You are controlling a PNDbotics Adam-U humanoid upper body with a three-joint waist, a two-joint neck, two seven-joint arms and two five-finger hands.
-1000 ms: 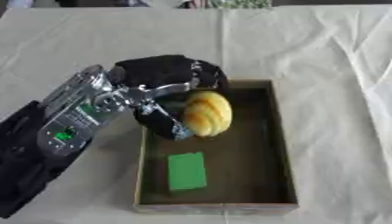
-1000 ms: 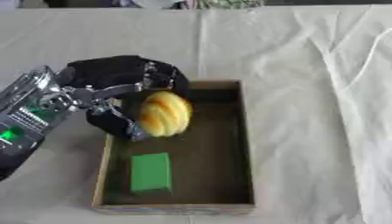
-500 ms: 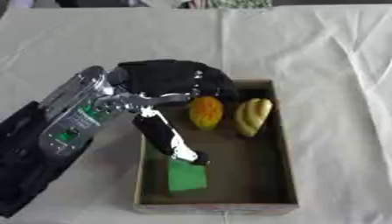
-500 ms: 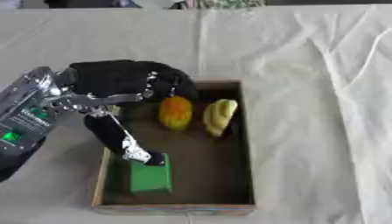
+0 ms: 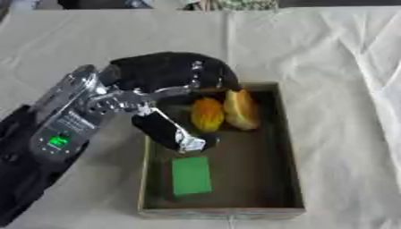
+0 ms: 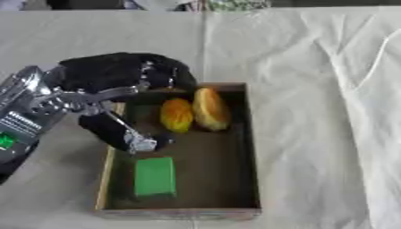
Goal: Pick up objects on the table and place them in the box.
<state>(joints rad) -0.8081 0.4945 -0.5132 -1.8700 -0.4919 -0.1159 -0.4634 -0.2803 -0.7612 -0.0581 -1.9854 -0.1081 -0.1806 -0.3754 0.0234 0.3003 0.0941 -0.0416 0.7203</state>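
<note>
Two orange-yellow fruits [image 5: 225, 112] and green block [image 5: 191, 175] lie inside box [image 5: 290, 152].

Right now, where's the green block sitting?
The green block lies flat inside the box, in its near left part. The robot hand is just beyond it, and the two yellow-orange pieces are at the far end.

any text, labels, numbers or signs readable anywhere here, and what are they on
None can be read.
Left arm: a small lit green patch with pale marks above it, too blurred to read as words.
Green block in the box: plain face, no print showing.
Two yellow-orange items in the box: no label showing.
Left hand and tablecloth: no writing.
</note>
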